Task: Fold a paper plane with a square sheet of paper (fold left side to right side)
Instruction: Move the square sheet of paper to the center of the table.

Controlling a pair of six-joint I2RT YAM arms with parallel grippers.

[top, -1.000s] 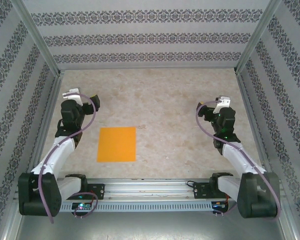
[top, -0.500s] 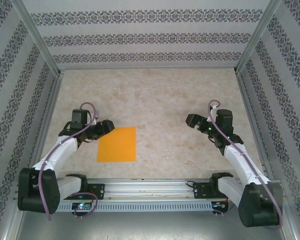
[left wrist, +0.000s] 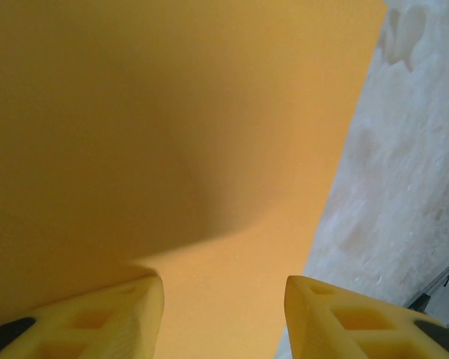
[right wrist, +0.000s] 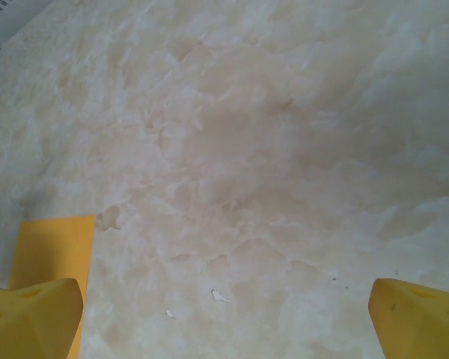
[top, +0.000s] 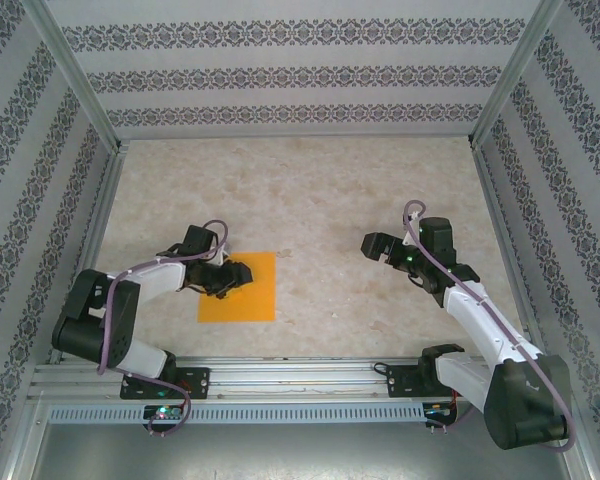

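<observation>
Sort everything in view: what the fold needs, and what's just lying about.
For the job: sheet; left gripper, open over the sheet; right gripper, open over bare table.
Lying about: small white scraps on the table; patterned walls.

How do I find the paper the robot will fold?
Look at the pale marbled table, on the left half near the arms' bases. The square sheet of paper lies flat there under the left gripper; it's the one bright orange thing.
</observation>
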